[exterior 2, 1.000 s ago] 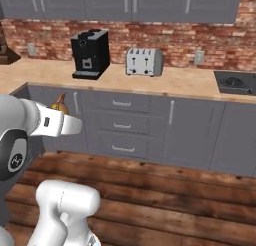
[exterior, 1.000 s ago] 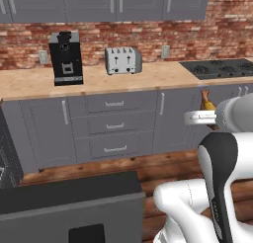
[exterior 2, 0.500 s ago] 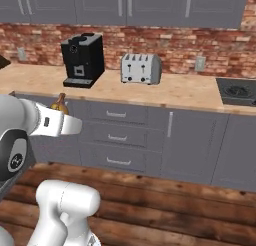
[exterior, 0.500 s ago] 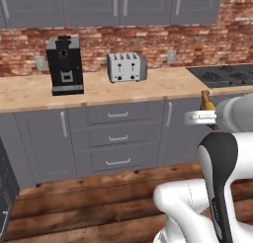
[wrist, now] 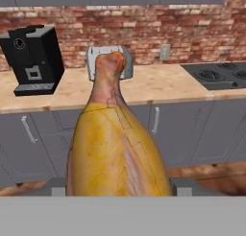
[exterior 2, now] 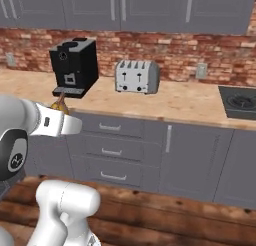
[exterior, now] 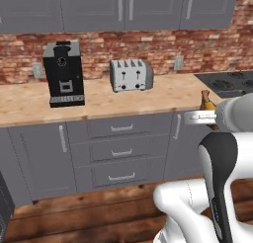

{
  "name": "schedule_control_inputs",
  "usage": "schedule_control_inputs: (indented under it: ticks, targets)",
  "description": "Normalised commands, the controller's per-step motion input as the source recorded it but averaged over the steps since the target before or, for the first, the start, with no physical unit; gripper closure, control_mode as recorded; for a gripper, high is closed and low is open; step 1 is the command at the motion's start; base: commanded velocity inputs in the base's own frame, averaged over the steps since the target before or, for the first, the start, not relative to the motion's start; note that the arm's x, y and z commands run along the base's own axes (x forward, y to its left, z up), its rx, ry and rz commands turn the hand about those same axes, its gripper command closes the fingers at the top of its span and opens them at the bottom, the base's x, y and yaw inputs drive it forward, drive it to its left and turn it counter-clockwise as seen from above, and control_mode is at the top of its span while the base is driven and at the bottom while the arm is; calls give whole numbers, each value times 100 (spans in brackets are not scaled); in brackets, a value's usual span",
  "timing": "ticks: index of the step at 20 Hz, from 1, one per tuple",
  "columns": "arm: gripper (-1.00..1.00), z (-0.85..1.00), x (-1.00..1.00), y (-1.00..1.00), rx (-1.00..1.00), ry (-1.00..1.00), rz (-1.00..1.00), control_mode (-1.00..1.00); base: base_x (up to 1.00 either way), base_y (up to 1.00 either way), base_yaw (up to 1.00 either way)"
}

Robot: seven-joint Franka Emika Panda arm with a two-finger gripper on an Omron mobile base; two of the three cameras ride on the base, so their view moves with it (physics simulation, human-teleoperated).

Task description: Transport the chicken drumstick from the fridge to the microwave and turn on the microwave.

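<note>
The chicken drumstick sat clamped in the jaws of the gripper, fat golden end low between the fingers, narrow reddish end pointing up and away toward the brick wall. From the left base view its tip poked above the white arm, held in the air in front of the counter edge. The right base view caught the drumstick just past the arm's wrist, out in front of the grey drawers. On the counter behind stood a black coffee machine and, to its right, a silver toaster. A dark cooktop lay at the far right.
</note>
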Motion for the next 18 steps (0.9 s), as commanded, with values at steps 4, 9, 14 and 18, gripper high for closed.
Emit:
schedule_control_inputs:
  ticks: [4, 9, 14, 18]
  targets:
    - [100, 0, 0, 0, 0, 0, 0, 100, 51, 0, 1]
    - [100, 0, 0, 0, 0, 0, 0, 100, 46, 0, 8]
    - [100, 0, 0, 0, 0, 0, 0, 100, 35, 6, 22]
    - [100, 0, 0, 0, 0, 0, 0, 100, 37, 14, 39]
